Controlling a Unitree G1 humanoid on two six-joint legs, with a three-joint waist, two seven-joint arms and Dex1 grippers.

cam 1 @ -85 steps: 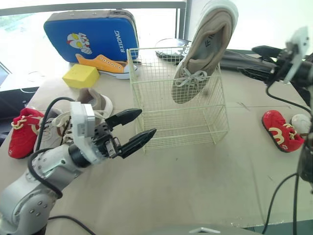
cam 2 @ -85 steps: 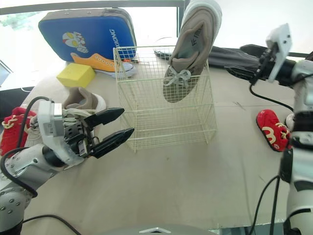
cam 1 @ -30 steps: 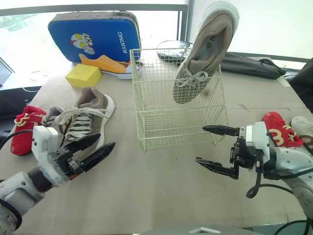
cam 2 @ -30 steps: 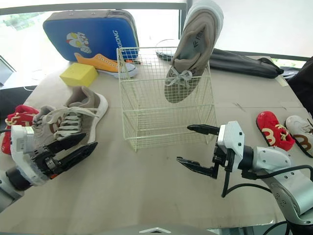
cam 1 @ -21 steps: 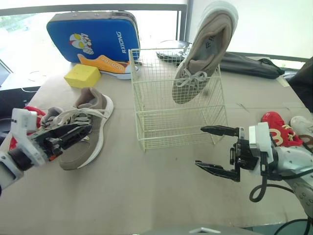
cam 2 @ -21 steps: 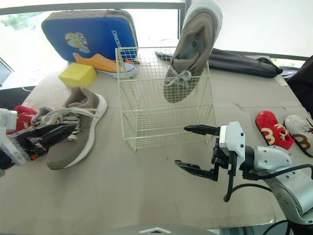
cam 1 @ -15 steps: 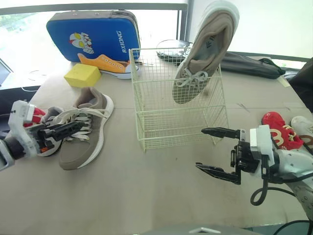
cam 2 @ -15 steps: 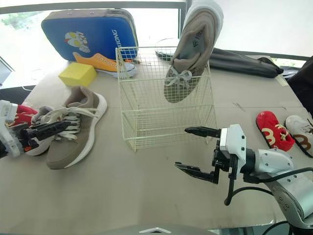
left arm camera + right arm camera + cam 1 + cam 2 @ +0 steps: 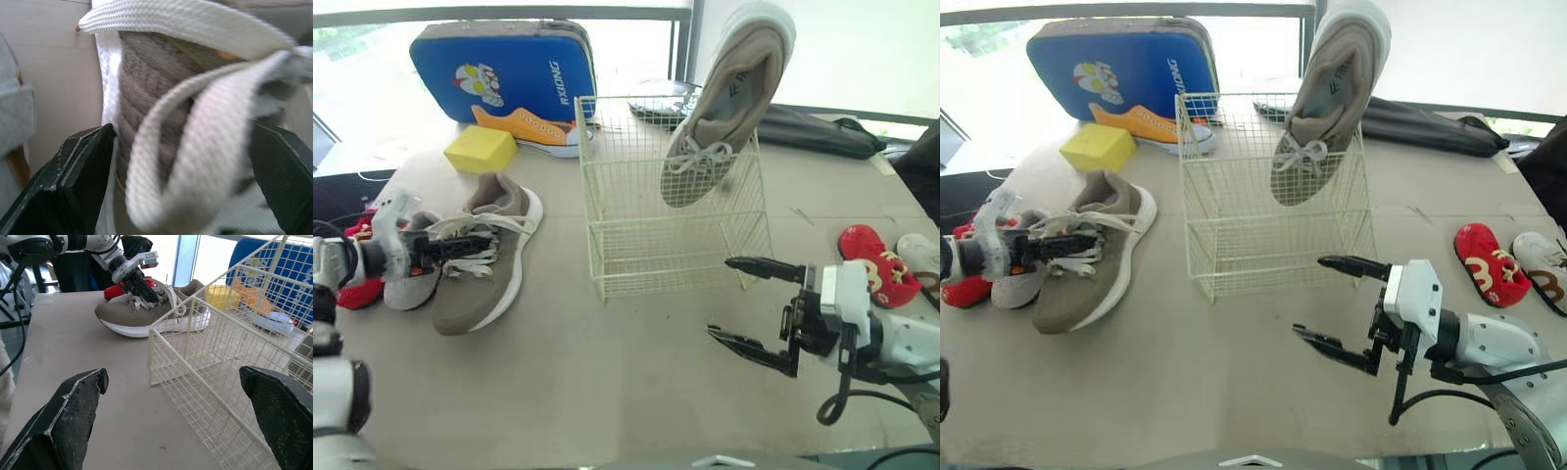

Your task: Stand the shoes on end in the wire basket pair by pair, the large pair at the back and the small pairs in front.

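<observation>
Our left claw (image 9: 476,242) is spread around the laces (image 9: 195,122) of the brown shoe (image 9: 495,279) lying on the desk (image 9: 607,382) — left of the wire basket (image 9: 677,240), where its mate (image 9: 729,108) stands on end. Our right claw (image 9: 720,297) hovers spread near the basket's front.

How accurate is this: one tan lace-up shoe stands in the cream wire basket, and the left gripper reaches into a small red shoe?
Wrong shoe: the left gripper straddles the other tan lace-up shoe's white laces, as the left wrist view shows.
</observation>
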